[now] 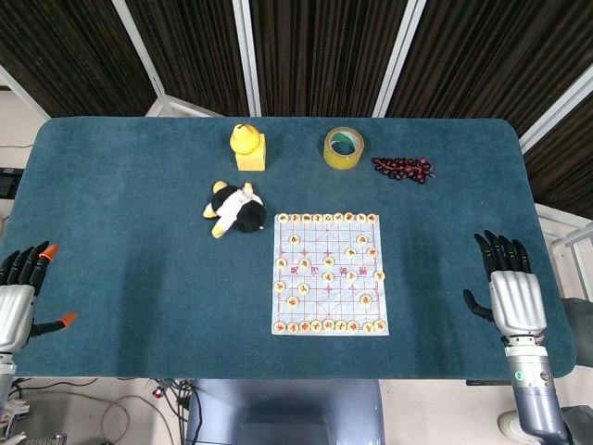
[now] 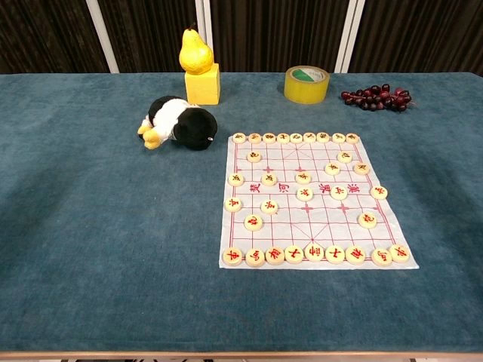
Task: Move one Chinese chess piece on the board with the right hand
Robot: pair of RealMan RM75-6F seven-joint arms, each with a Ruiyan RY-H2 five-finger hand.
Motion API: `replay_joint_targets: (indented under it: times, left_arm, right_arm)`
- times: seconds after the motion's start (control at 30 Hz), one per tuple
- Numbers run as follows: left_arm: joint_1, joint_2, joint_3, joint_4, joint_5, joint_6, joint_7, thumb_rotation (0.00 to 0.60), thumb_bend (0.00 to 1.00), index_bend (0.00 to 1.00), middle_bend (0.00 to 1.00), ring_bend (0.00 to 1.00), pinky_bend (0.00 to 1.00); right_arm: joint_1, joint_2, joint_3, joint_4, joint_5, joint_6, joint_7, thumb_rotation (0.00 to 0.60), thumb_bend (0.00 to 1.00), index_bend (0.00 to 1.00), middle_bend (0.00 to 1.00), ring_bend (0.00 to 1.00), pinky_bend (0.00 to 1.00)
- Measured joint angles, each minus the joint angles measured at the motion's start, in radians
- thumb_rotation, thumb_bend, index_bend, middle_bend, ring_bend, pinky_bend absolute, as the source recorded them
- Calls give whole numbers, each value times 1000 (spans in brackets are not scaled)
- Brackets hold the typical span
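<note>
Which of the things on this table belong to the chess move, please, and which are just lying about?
For the job:
board
chess pieces
right hand, open beside the board, holding nothing

Lying about:
plush penguin
pear on a yellow block
tape roll
grapes
left hand, idle at the table's edge

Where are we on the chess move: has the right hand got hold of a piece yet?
Nothing looks done yet. The right hand is held empty above the table, off the right edge of the board, clear of every piece. The left hand is idle at the far left. Left to do: reach in, grasp one piece, move it, release.
</note>
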Motion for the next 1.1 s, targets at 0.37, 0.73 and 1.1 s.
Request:
replay_joint_targets:
  times: [0.37,0.73,1.1]
  left_arm:
    - [-5,-1,0,1,0,-11,-10,600,0,0,0,0,0]
    - [-9,6,1,0,1,-21,-36,600,0,0,0,0,0]
    - [-16,9,-2,1,-10,-40,-56,600,0,0,0,0,0]
  right_arm:
    - [45,8,67,-64,34,-54,-35,600,361,0,155,152,175]
    - [247,-44,202,-165,207,-217,-185,600,361,107,919,948,851]
    - [445,-269,206,-136,456,-294,-422,600,360,292,1000,1000,906]
